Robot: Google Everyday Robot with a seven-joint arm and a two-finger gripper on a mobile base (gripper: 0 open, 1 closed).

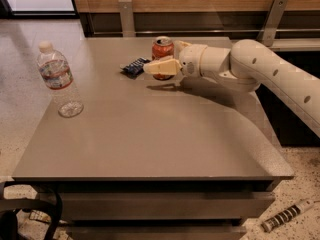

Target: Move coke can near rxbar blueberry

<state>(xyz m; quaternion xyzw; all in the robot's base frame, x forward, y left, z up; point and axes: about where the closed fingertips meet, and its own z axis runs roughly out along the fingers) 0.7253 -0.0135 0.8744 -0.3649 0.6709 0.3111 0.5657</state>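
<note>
The gripper [160, 62] is reaching in from 3 o'clock, holding its fingers open around the can [162, 48], the near one crossing the can's front; the can is standing upright toward the table's [150, 144] 12 o'clock edge, the bar [135, 66] lying just beside it at 9 o'clock; the placing step is looking nearly done; the next move is calling for backing off toward 3 o'clock without tipping the can; a bottle [56, 76] is standing well apart at 9 o'clock.
</note>
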